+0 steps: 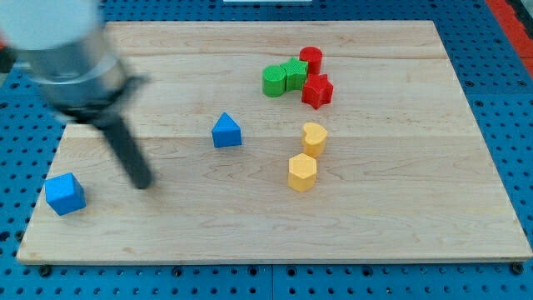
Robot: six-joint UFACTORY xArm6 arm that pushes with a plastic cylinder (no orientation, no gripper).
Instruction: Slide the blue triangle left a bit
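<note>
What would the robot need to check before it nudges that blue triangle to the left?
1. Blue triangle in plain sight, standing apart from other blocks: ok.
2. My tip on the triangle's right side, ready to push left: not ok; it sits to the view's left and lower.
3. Board just left of the triangle free of blocks: ok.
4. Blue cube out of the way: ok, near the view's bottom-left corner.
5. Yellow blocks clear of a route round to the triangle's right: cannot tell; they stand close on that side.
</note>
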